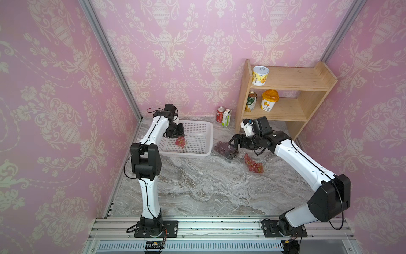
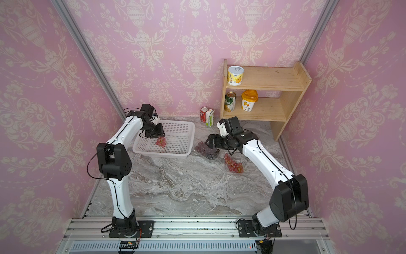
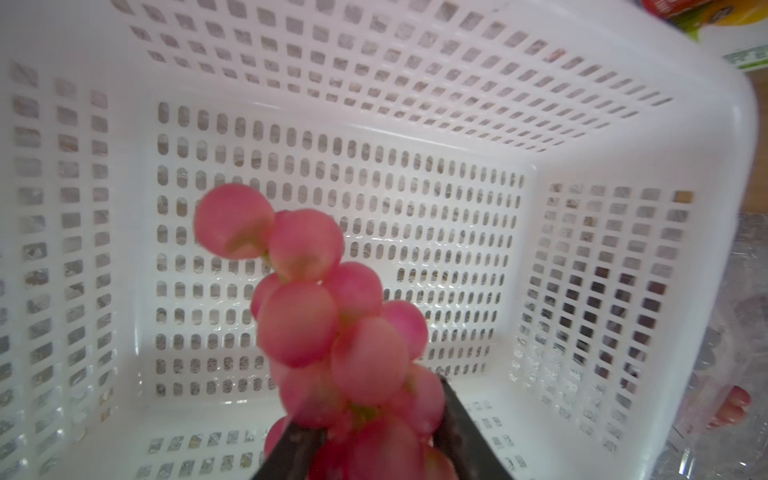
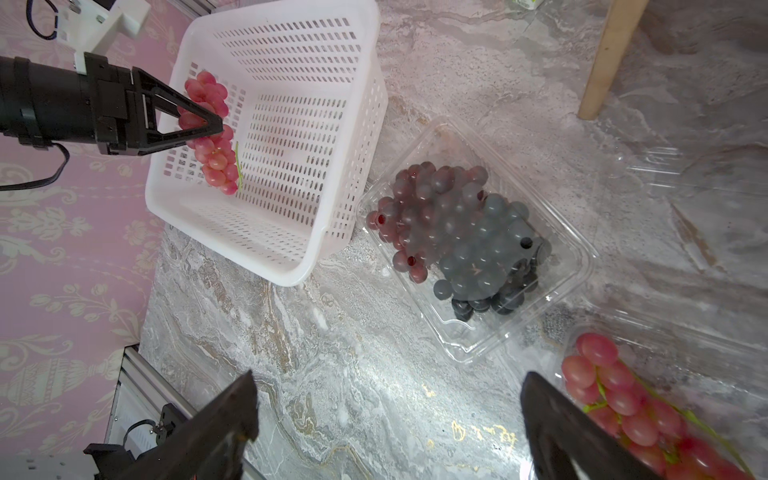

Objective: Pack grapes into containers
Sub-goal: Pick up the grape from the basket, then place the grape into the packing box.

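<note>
Nearest, at the lower right of a top view, the packed pink bunch (image 1: 253,163) is seen lying in a clear container (image 4: 685,353) with no lid over it. Just beyond, a lidded container (image 4: 469,345) is filled with dark grapes (image 4: 457,232), dark red and near-black, apparently two bunches. Above that box the right gripper (image 1: 233,145) is poised with its jaws spread wide and nothing between them.

Farther off, at centre left, the held bunch (image 1: 180,141) is pinched by the left gripper (image 4: 210,124) within the white basket (image 1: 208,140), its long axis running down away from the jaws.

Both containers lie to the right of the held bunch, but a release into the basket is judged likely. The right arm is nearer them.

Counted: two containers for certain, with clear plastic (image 4: 685,166) that may be a lid or a third; two pink bunches; one basket.
</note>
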You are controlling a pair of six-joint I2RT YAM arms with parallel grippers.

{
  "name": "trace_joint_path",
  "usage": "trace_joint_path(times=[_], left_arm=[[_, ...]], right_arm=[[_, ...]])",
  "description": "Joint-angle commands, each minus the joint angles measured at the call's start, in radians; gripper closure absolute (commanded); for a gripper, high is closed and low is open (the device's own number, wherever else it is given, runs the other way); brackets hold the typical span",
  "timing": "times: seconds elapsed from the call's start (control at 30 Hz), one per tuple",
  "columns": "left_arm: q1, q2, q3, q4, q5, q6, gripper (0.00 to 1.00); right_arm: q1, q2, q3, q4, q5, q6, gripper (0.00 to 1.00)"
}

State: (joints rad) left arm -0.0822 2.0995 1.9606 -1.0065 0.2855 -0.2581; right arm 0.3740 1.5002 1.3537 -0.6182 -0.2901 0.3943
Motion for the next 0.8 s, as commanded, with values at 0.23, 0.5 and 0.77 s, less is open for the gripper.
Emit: trace_joint_path(times=[0.23, 0.5, 0.77], left_arm=[[-0.142, -0.038, 0.152, -0.031, 0.076, -0.063, 0.58], [-0.276, 0.027, 0.379, -0.13, 0.094, -0.08, 0.58], [-0.45, 0.106, 0.519, -0.132, 0.094, -0.119, 0.58]], right_arm=[[-0.038, -0.101, -0.095, -0.051, 0.047, 0.069, 0.0], [-0.196, -0.204, -0.249, -0.076, 0.036, 0.119, 0.0], [-0.307, -0.285, -0.342, -0.104, 0.03, 0.134, 0.0]])
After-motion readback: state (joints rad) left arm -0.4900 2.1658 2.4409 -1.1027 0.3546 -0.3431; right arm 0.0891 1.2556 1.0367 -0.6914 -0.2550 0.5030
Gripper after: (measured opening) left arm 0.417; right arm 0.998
